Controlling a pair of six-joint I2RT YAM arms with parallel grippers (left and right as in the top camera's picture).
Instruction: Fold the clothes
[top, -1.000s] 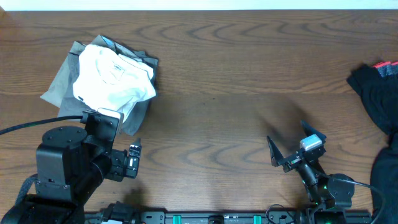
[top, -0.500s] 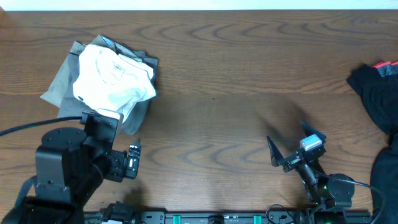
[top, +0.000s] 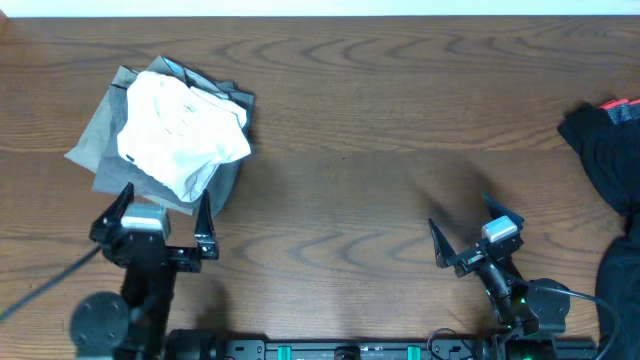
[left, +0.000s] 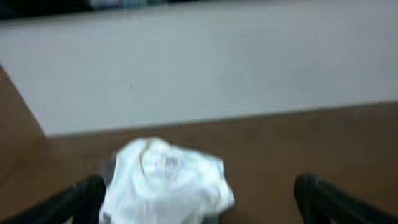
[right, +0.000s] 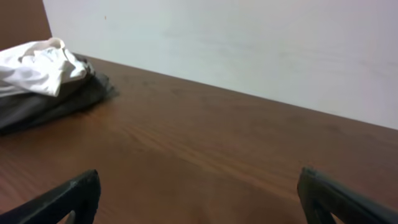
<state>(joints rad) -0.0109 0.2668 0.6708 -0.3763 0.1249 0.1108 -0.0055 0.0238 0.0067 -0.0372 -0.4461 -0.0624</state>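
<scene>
Left gripper (top: 163, 205), lower left of the overhead frame: jaws spread wide, nothing between them; right gripper (top: 463, 228), lower right: likewise spread and empty; neither has hold of any cloth

Task items: a crumpled white cotton T-shirt (top: 185, 120) lies heaped on a pair of grey-khaki trousers (top: 95, 145) in the upper left of the overhead frame, on the brown wooden table (top: 380, 120); a black garment (top: 600, 150) lies bunched at the right edge, partly out of frame

Governing relation: the heap lies straight ahead of the left gripper, up-frame from it, with its near edge just beside the fingertips; whether a fingertip touches the grey cloth cannot be determined; the left wrist view agrees, showing the T-shirt (left: 165, 183) low and roughly centred between the two dark fingers (left: 84, 196); in the right wrist view the same heap (right: 34, 65) sits far off in the upper left, well apart from that arm

Axis: the trousers run on a slant, lower left to upper right, beneath the shirt; the shirt itself is a rounded lump with no clear long axis; no collar, sleeve or hem can be made out

Assessment: the left arm is plainly the nearer to the heap and faces it squarely; folding appears not yet begun, the shirt needing to be lifted clear and spread first; the right arm is the nearer to the black garment, which lies up-frame and to the right of it, well apart
</scene>
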